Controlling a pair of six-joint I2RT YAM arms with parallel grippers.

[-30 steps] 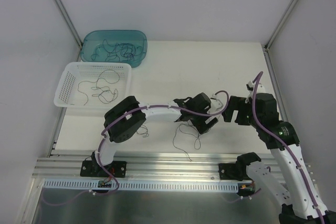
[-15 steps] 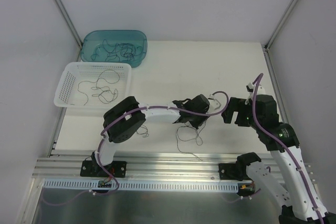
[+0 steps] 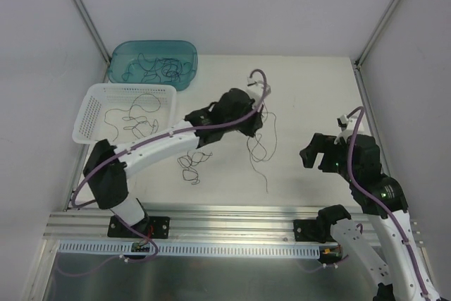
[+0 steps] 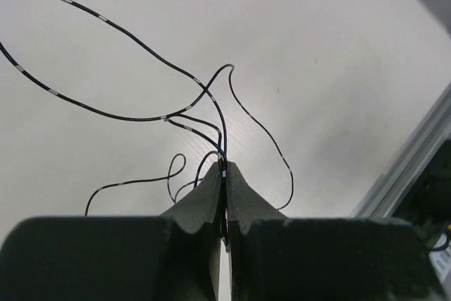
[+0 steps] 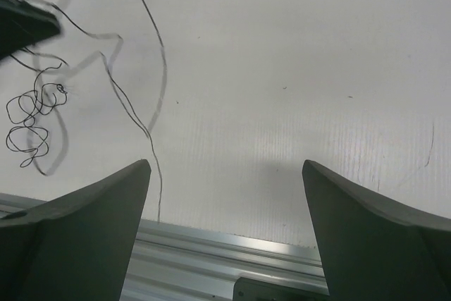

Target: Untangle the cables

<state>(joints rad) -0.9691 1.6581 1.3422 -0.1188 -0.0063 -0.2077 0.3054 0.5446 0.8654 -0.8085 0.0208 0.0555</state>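
Above the middle of the surface [image 3: 310, 96], a hair-thin dark held cable [image 3: 262, 147] hangs in loose loops from the left tool [image 3: 254, 123]. That tool's fingers are pressed together on it. The left wrist view shows several strands fanning out from the pinch, so I cannot tell whether this is one cable doubled over or more than one. Its lower end seems to trail onto the surface toward the near rail.

Apart from it, to the left, a curled cable [image 3: 192, 168] lies in a small knot on the surface. Farther left, the white basket [image 3: 89, 123] holds a few spread-out cables [image 3: 134, 118]. Behind it, the teal tub [image 3: 155, 44] holds a denser tangle [image 3: 158, 68].

The right tool [image 5: 225, 165] hovers over the near right of the surface. Its fingers are spread wide with nothing between them.

The step in hand looks like drawing one cable clear of the others, probably on its way to the white basket.

The next move calls for carrying the held cable leftward, high enough that its tail does not drag through the curled cable. The left tool would then let go only once the cable is over the basket. If two strands are caught in the pinch, the right tool would need to take one and pull it apart first.
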